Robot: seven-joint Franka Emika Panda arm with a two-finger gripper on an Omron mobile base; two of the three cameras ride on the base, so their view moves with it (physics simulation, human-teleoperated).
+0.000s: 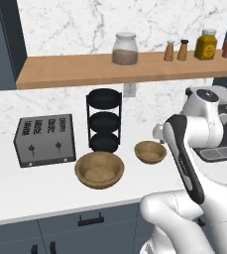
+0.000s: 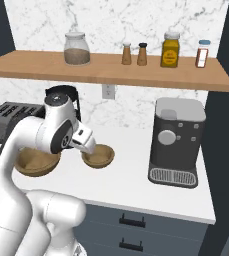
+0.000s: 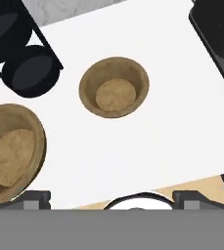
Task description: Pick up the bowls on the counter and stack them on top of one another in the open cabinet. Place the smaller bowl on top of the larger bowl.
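The larger bowl (image 1: pixel 99 169) (image 3: pixel 10 157), wide and brown, sits on the white counter (image 1: pixel 45 191) in front of the toaster and the stand. To its right rests the smaller bowl (image 1: pixel 150 152) (image 2: pixel 99 156) (image 3: pixel 114 87), also upright, a short gap away. My gripper (image 3: pixel 112 198) hangs above the counter and looks down on both bowls. Its fingers are spread wide with nothing between them, and the smaller bowl lies just ahead of them. The open cabinet (image 1: pixel 110 69) (image 2: pixel 111 67) is the wooden shelf on the marble wall above.
On the shelf stand a glass jar (image 1: pixel 125 48), two shakers (image 1: pixel 176 50) and two bottles (image 1: pixel 205 44). A toaster (image 1: pixel 44 140) and a black three-tier stand (image 1: pixel 104 120) are at the back left. A coffee machine (image 2: pixel 177 142) stands at the right.
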